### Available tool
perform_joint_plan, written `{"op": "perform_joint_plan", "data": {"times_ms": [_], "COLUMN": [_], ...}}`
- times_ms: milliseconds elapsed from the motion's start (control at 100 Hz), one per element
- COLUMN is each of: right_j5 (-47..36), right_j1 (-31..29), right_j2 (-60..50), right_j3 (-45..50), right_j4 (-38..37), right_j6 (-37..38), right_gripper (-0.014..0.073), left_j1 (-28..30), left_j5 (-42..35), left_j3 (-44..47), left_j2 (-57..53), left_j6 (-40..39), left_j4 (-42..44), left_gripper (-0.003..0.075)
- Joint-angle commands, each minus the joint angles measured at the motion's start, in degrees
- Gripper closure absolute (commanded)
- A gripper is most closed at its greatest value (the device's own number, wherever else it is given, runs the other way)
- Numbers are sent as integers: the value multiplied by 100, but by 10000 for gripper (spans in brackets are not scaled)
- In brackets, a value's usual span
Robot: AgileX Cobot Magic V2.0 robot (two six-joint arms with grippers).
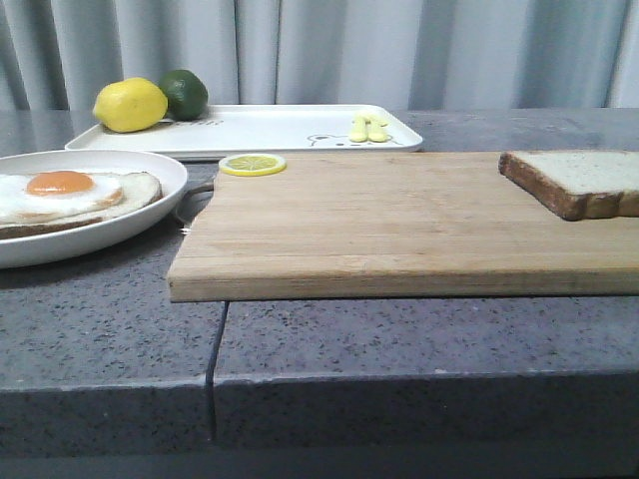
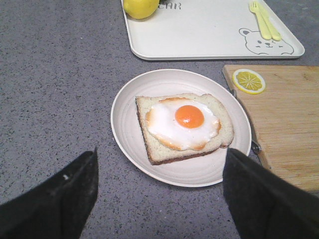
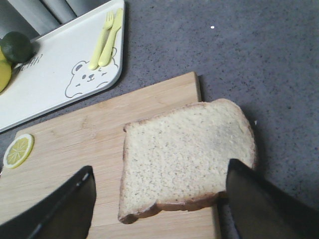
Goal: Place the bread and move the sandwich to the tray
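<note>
Wooden cutting board [image 1: 399, 225] is sitting on the grey stone counter [image 1: 110, 329], with the bread [image 3: 187, 159] lying flat at its far right end, one corner hanging past the board edge onto the counter. Right gripper [image 3: 159, 199] is hovering over that slice, jaws spread wide, empty, one finger [image 3: 60, 209] over the board and the other [image 3: 269, 204] beyond the slice's overhanging side; bread is sitting between and just ahead of them, no contact visible. Left gripper [image 2: 159, 194] is hanging part open and gripping nothing, the sandwich [image 2: 183, 127] lying just ahead of it between the finger lines: one slice topped with a fried egg, on its round white plate [image 2: 127, 129]. Plate is resting on the counter just beside the board's handle end. Tray [image 2: 209, 35] is sitting beyond the plate, farther from the left gripper, carrying a lemon [image 1: 130, 105] and a lime [image 1: 185, 93] at one end, plus a yellow fork and knife near a bear drawing. Lemon slice [image 1: 252, 165] is lying on the board corner nearest the tray.
</note>
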Motion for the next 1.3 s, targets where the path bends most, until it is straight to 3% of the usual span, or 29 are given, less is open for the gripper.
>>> {"op": "perform_joint_plan", "data": {"times_ms": [0,210,600,1290], "right_j5": [-234,-217,-91,332], "right_j1": [-188,-574,-770,-751], "right_j2": [175,585,1345,2112], "right_j3": [22,371,424,424], "right_j4": [692,1590,2262,2625], "right_j6": [-473,-1413,-2121,-2617], "right_gripper": [43,43,43,43], "left_j1": [-22,-22,-22,-22], "left_j5": [-341,-341,-341,-351], "left_j3": [-202,-202,-202,-202], "left_j2": [75,75,75,75], "left_j6": [-26,-26,-26,-26], "left_j4": [-140,-140,-140,-140], "left_gripper": [227,227,227,227]}}
